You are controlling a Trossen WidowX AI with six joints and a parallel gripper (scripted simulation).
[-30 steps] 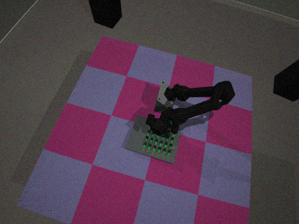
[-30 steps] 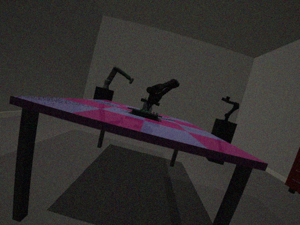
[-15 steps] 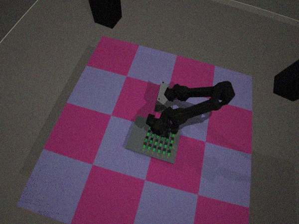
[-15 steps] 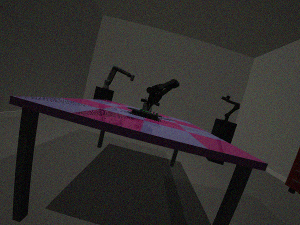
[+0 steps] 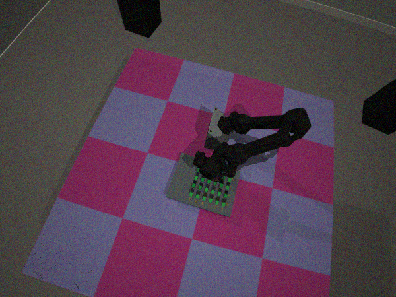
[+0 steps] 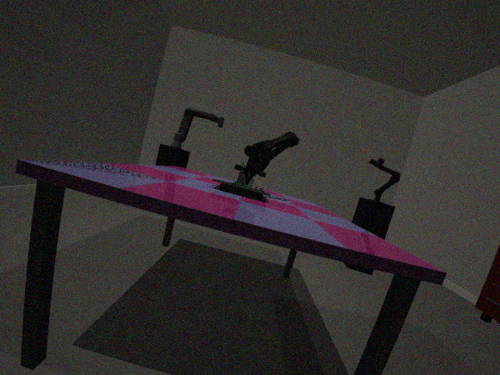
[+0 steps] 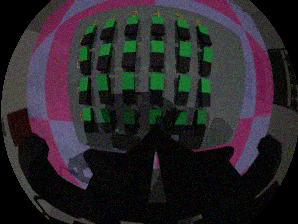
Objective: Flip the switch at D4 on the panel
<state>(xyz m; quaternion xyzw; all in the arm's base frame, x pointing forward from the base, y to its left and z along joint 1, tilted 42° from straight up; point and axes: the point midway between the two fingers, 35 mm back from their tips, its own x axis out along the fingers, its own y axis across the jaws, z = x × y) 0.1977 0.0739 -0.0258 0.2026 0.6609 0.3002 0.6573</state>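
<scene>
On the pink-and-lilac checked table [image 5: 109, 171] lies the grey panel [image 5: 179, 185] of green-and-black switches [image 5: 211, 191]. The gripper [image 5: 214, 173] hangs over the panel's near rows – fingers pressed together, holding nothing. In the wrist view the fingertips reach the bottom row, but the D4 switch itself can be made out – its green end lies just ahead of them. The arm [image 5: 264, 138] reaches in from the right.

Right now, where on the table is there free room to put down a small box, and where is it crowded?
Free: the checkered squares left of the switch panel, and the squares on the panel's side away from the arm. Crowded: over the panel's arm-side rows, where the shut pincer hangs, and around the arm's base.
</scene>
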